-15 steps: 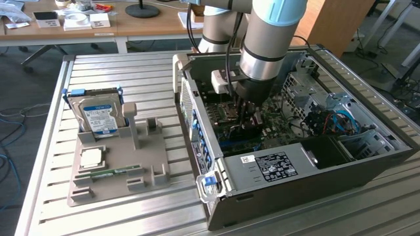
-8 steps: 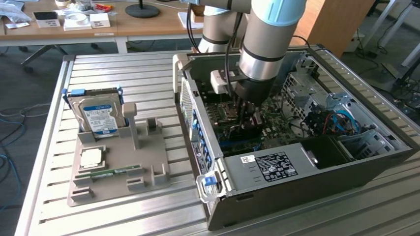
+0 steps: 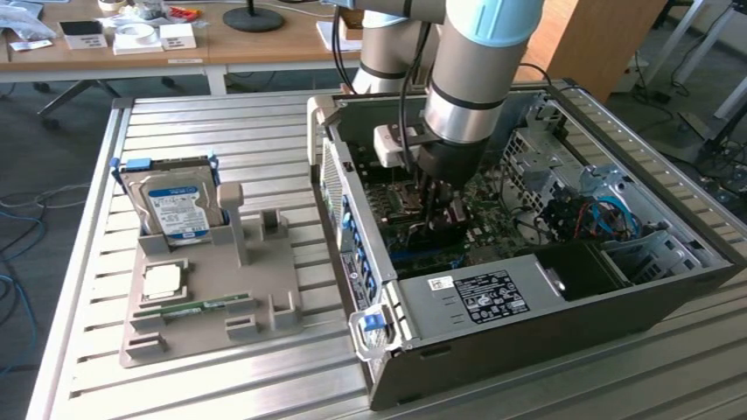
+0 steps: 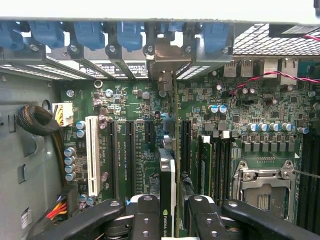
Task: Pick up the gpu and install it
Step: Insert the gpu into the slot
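Exterior view: we see the open PC case (image 3: 653,302) lying on its side on the slatted table (image 3: 233,385), motherboard (image 3: 502,223) exposed inside w/ blue cables at the exterior view's right; the arm (image 3: 473,79) reaches down into it, gripper (image 3: 442,210) low over the board, holding a dark card. On the exterior view's left sits a grey parts holder (image 3: 210,332); in it a hard drive (image 3: 175,206) stands upright, a CPU chip (image 3: 161,278) lies flat, a RAM stick (image 3: 192,309) lies in a slot.

Wrist view: our gripper (image 4: 167,212) is clamped partway closed on the gpu (image 4: 167,175), fingers (image 4: 145,217) on both faces; card stands on edge over the expansion slots, its bracket (image 4: 165,62) up at the case's rear slot openings; white PCI slot (image 4: 92,155) to one side, RAM slots and empty CPU socket (image 4: 262,187) to the other.
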Robot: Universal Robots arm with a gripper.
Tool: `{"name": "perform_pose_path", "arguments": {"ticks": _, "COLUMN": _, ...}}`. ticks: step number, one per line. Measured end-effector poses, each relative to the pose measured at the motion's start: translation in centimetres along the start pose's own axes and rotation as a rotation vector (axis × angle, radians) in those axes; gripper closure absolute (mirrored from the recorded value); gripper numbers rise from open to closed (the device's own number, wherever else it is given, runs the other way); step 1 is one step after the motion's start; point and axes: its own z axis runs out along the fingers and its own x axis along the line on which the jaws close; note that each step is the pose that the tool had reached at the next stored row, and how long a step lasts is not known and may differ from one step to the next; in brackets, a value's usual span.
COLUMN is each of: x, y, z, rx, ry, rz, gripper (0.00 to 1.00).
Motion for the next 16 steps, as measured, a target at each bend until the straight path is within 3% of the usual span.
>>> {"name": "perform_pose_path", "arguments": {"ticks": 16, "x": 0.2, "y": 0.2, "z": 0.19, "rx": 0.001, "ry": -0.0004, "rz": 0.0, "gripper": 0.74}}
